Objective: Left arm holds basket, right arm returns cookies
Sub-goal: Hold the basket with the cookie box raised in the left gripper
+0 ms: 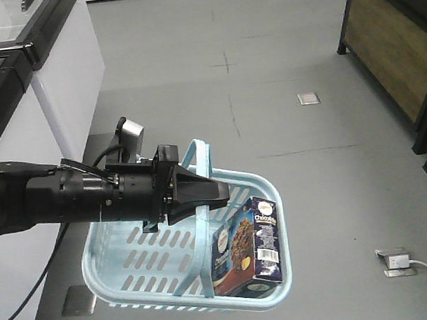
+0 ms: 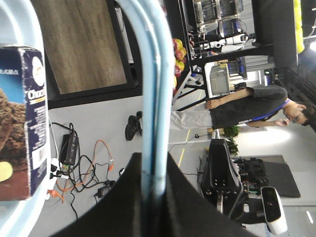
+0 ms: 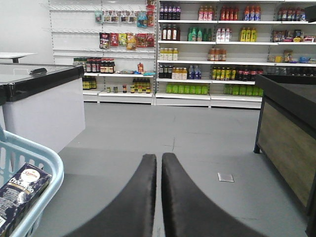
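In the front view, the left gripper (image 1: 218,193) is clamped on the handle (image 1: 194,153) of the basket (image 1: 93,249), with the cookies (image 1: 247,246) standing inside just past its tip. Both wrist views show the right gripper (image 3: 159,159), its fingers pressed together and holding nothing.

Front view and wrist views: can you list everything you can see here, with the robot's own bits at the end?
basket: one, light blue, held up by its handle above the grey floor
cookie box: one, dark navy, standing inside the basket at one end
freezer chest: one, white with black rim, at the left
counter: one, black frame with wood panels, at the right
floor plates: three, grey, set in the floor; one has a white cable
shelves: one long wall, white, stocked with bottles
person: one, dark grey shirt, in the background
cables: a tangle, black and orange, on the floor
left arm: one, black, jaws shut on the basket handle
right arm: one, black, jaws shut and empty
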Controlling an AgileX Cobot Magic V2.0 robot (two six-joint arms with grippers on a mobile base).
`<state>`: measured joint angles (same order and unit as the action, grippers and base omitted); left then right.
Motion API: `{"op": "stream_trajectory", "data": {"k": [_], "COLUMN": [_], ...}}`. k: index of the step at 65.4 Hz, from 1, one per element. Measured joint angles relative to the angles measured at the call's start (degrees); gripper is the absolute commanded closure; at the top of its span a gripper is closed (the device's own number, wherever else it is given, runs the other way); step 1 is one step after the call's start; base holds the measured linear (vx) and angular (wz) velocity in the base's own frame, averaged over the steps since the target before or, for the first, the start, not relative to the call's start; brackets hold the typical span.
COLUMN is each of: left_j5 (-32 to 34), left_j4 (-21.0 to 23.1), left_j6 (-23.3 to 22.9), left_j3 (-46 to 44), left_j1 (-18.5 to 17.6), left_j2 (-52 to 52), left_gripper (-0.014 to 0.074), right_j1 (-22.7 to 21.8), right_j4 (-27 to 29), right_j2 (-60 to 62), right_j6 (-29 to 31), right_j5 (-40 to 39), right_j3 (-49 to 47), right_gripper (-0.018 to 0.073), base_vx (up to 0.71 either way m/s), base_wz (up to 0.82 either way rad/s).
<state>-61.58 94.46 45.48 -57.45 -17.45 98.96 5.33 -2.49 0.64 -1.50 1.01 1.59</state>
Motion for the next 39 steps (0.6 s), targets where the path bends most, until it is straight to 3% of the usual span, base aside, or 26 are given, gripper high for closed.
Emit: {"op": "stream_trajectory", "data": {"k": [39], "left_j5": [1.5], "left_j4": [0.0], "left_j6": [-0.2], "left_j3": [0.0], "left_j1": [0.0], "left_j2": [0.0], "left_gripper": [0.0599], "right_j1": [0.0], "right_j4": [0.0], "right_j2": [0.0], "right_j6": [0.0], "right_j5": [0.0], "right_j3": [0.0], "right_gripper": [0.0565], "base_vx": [0.00], "base_wz": [0.00]}}
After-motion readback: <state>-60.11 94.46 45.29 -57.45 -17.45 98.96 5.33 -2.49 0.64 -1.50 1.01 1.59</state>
